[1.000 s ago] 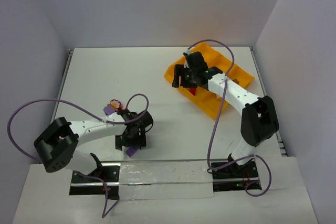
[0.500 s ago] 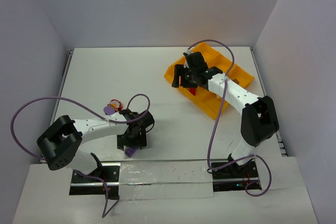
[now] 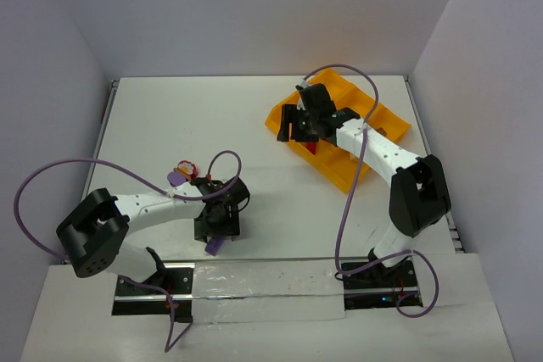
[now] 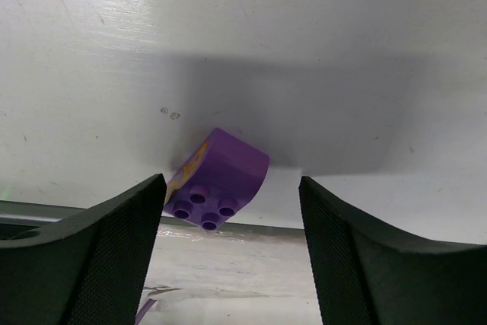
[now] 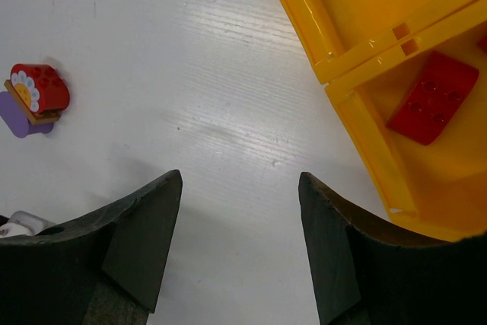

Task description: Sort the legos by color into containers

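Observation:
A purple brick (image 4: 215, 180) lies studs toward the camera on the white table, close to its front edge. It also shows in the top view (image 3: 214, 245). My left gripper (image 4: 232, 211) is open and low over it, with the brick between the fingers, near the left one. My right gripper (image 5: 240, 211) is open and empty above the table, just left of the orange-yellow tray (image 5: 365, 135). A red brick (image 5: 433, 98) lies in a tray compartment. A cluster of red, white, brown and purple pieces (image 5: 36, 95) sits on the table, and shows in the top view (image 3: 182, 172).
The tray (image 3: 339, 89) lies at an angle at the back right. A shiny taped strip (image 3: 254, 281) runs along the near edge between the arm bases. Purple cables loop off both arms. Grey walls close in the table.
My left gripper has shifted slightly to the right over the purple brick, which has nudged a little. The right arm has not moved.

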Available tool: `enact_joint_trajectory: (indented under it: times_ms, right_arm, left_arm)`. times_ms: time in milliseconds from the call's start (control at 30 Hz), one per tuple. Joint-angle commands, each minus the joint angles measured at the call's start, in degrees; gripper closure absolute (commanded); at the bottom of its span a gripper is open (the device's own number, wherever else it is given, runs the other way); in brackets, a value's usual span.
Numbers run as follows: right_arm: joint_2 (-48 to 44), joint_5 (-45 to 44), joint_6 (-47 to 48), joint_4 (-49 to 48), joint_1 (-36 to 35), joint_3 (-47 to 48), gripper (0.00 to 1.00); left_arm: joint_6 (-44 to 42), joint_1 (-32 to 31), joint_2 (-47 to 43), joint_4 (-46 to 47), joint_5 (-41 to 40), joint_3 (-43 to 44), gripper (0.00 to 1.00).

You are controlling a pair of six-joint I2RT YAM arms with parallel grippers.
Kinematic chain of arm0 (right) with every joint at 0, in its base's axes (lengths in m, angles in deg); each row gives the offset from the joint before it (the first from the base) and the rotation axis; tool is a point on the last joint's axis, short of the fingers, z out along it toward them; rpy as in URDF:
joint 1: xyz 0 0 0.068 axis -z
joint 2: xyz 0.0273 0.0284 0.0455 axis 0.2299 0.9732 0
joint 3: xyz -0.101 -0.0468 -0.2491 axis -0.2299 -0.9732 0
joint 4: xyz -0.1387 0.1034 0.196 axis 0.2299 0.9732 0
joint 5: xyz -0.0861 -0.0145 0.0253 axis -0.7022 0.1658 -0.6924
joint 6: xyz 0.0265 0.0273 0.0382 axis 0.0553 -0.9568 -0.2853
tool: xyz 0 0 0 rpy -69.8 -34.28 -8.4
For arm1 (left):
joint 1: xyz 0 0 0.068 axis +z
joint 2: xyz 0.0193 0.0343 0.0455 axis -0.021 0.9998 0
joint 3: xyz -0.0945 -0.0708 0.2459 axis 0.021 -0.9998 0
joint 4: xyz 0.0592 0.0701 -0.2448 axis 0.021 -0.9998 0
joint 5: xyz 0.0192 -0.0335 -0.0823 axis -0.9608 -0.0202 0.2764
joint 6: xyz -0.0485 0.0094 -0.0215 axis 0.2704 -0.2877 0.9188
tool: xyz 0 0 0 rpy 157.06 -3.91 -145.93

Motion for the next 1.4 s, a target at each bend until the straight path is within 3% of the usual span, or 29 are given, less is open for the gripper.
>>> enact_joint_trajectory:
  times_ms: [0, 67, 200, 333, 500, 667, 700, 800, 833, 1000, 1167, 1367]
  right_arm:
    - [-0.49, 0.36, -0.53, -0.66, -0.27, -0.4, 0.3]
    - [-0.58, 0.36, -0.47, -0.66, -0.27, -0.62, 0.3]
    - [-0.4, 0.76, -0.44, -0.75, -0.35, -0.75, 0.3]
    - [0.26, 1.25, -0.53, -0.91, -0.29, -0.01, 0.3]
    - [1.04, 1.54, -0.38, -0.49, -0.35, 1.41, 0.3]
    - [0.93, 1.34, -0.44, -0.49, -0.35, 1.11, 0.3]
    - [0.76, 1.18, -0.44, -0.49, -0.35, 0.89, 0.3]
    - [-0.15, 0.36, -0.44, -0.22, -0.35, 0.26, 0.3]
    - [-0.64, -0.17, -0.44, -0.16, -0.35, 0.07, 0.3]
    - [-3.41, -3.77, 0.81, 0.17, -0.27, -0.7, 0.3]
    - [-9.57, -11.7, 0.87, -0.31, 1.65, -3.22, 0.3]
    - [-19.18, -16.18, -0.03, -0.65, 6.8, -6.85, 0.3]
  left_arm:
    - [-0.54, -0.21, 0.3, -0.97, 0.21, 0.72, 0.18]
    - [-0.5, -0.3, 0.96, -1.9, 0.48, 0.97, 0.15]
    - [0.61, -0.64, -0.16, -1.13, 0.36, -0.55, 0.19]
    - [0.95, -0.83, -0.46, -0.56, -0.17, -1.39, 0.25]
    - [1.02, -0.76, 0.18, -0.84, -1.08, -0.92, 0.39]
    - [0.29, -0.76, 0.67, -1.59, -2.77, 1.47, 0.66]
    - [-0.36, -0.76, 0.84, -1.76, -3.05, 2.62, 0.77]
    - [-0.65, -0.76, 0.98, -2.78, -3.4, 4.71, 0.98]
    - [-0.65, -0.82, 1.04, -3.01, -3.52, 5.87, 1.0]
    - [-3.43, 0.37, 2.69, -1.47, -6.47, 14.61, 1.0]
    - [-9.61, 5.47, 12.82, -2.15, -10.24, 29.59, 1.0]
    - [-15.49, 12.58, 17.63, 3.3, -2.71, 43.19, 1.0]
